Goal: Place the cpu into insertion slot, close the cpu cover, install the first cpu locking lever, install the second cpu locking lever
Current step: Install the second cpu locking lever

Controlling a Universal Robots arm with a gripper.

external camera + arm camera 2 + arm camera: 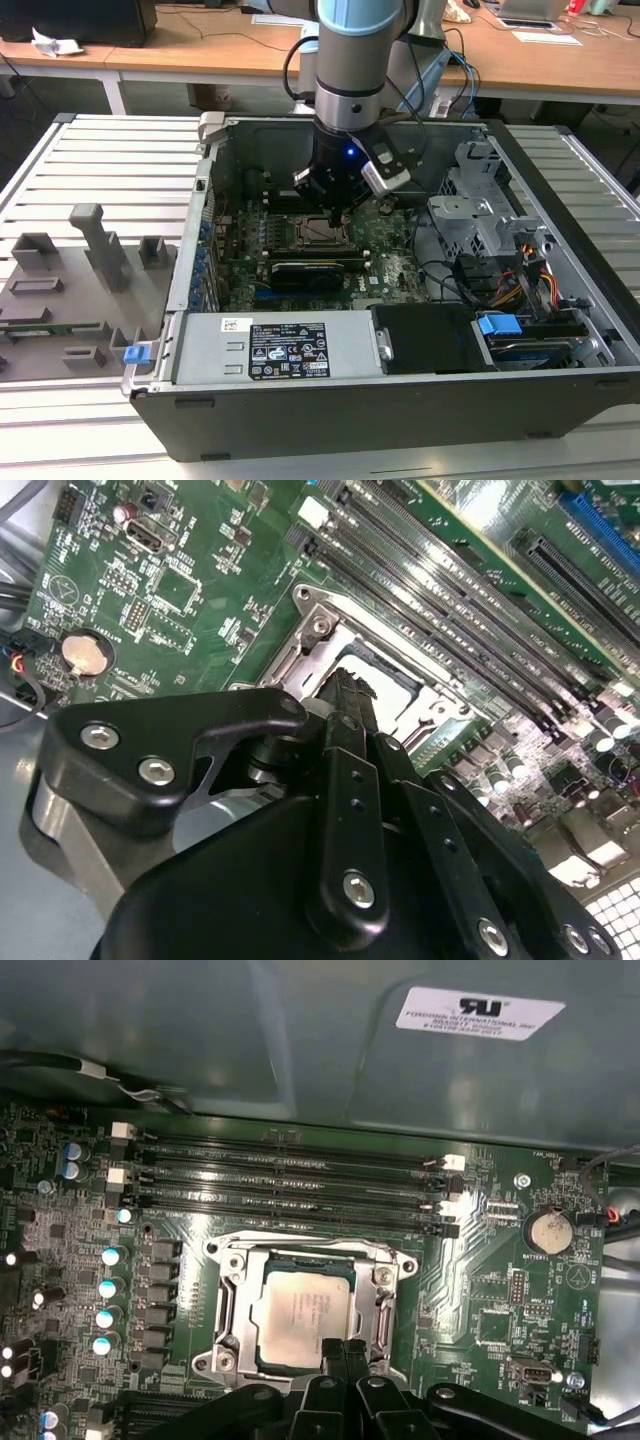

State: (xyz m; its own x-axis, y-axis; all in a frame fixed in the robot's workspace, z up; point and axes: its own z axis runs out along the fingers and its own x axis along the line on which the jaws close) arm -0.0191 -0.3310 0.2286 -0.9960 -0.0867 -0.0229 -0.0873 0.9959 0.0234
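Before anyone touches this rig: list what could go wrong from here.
1. The gripper hangs right at the edge of the cpu in the insertion slot; a sideways nudge could shift the chip on the pins.
2. The memory slots lie close beside the socket, so a stray swing might strike them.

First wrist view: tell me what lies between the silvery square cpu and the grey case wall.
Long black memory slots on the green motherboard, in the first wrist view.

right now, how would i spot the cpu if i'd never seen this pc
Inside the open computer case, find the green motherboard and its row of long memory slots. Beside them sits a metal-rimmed square socket. The cpu is the flat silvery square inside it, the only plain metal plate there.
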